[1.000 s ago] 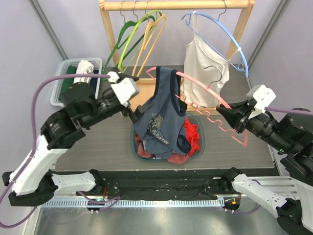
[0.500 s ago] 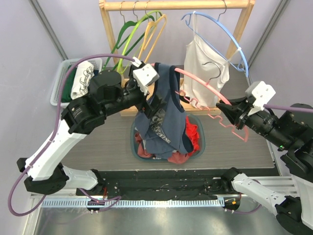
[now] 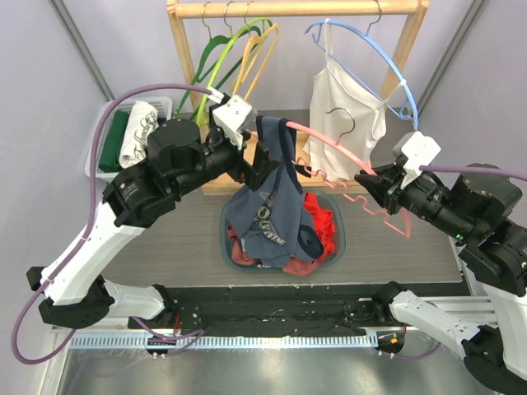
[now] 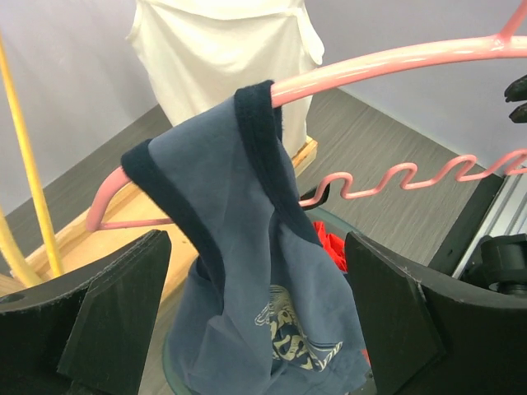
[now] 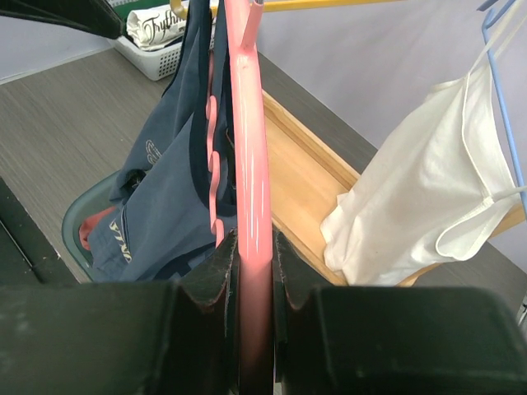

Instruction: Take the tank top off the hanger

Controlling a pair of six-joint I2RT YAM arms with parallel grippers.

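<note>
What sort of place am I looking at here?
Most likely a lab mock-up of a laundry corner: a wooden clothes rail, a basin heaped with garments, and a blue tank top draped over a pink hanger.

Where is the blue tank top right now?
Top view, centre: the tank top hangs from the left end of the pink hanger, over the basket, just ahead of the open left gripper.
</note>
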